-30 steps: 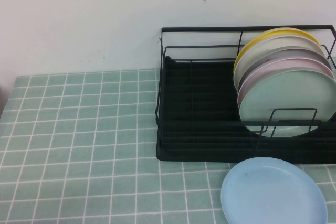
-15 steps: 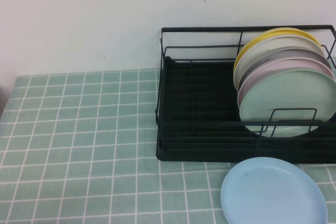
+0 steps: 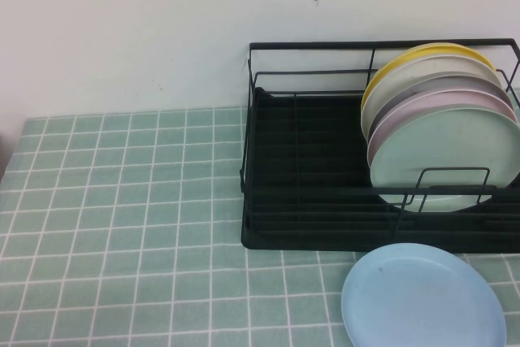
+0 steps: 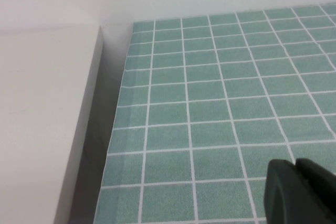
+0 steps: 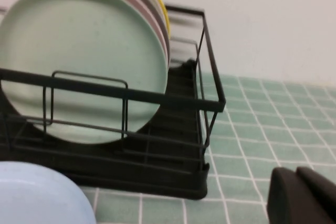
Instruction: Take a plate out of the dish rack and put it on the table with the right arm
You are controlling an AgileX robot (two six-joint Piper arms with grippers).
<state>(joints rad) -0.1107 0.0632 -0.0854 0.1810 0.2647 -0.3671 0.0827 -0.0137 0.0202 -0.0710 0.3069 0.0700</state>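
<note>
The light-blue plate (image 3: 423, 297) lies flat on the mint-green tiled table (image 3: 122, 225), just in front of the black dish rack (image 3: 309, 201); its edge also shows in the right wrist view (image 5: 37, 195). The rack holds a mint-green plate (image 3: 447, 156) with pink, grey, white and yellow plates behind it. My right gripper (image 5: 299, 195) is shut and empty, over bare tiles beside the rack's end (image 5: 202, 129), apart from the blue plate. My left gripper (image 4: 296, 190) is shut and empty over bare tiles near the table's left edge. Neither gripper shows in the high view.
A white wall rises behind the table. A pale ledge (image 4: 42, 119) borders the table's left edge. The rack's left half (image 3: 301, 144) holds no plates. Bare tiles fill the left and middle of the table.
</note>
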